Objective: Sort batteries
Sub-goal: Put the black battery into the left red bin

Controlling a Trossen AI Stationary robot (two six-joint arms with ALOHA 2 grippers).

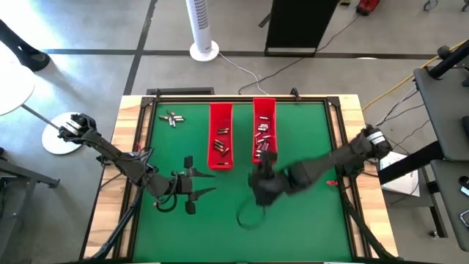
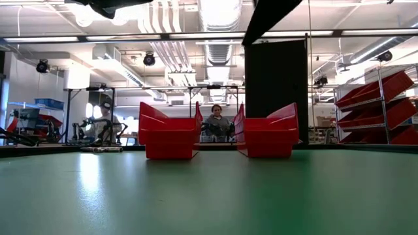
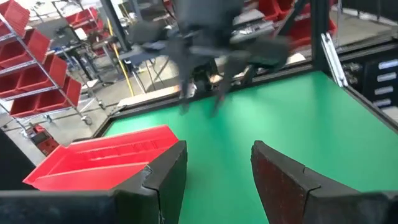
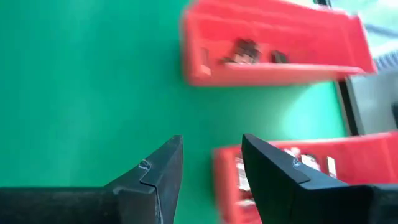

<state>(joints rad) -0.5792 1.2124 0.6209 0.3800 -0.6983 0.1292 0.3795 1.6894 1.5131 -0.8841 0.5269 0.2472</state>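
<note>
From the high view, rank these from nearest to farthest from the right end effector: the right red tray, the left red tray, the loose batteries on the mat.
1. Right red tray: its near end lies right by the right end effector.
2. Left red tray: next over, toward the left arm.
3. Loose batteries: far-left part of the mat, beyond both trays.

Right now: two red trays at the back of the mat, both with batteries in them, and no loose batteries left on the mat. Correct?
Not quite. The two red trays do hold batteries, but loose batteries lie on the green mat near its back left corner, beside the left tray. The high view shows them.
</note>
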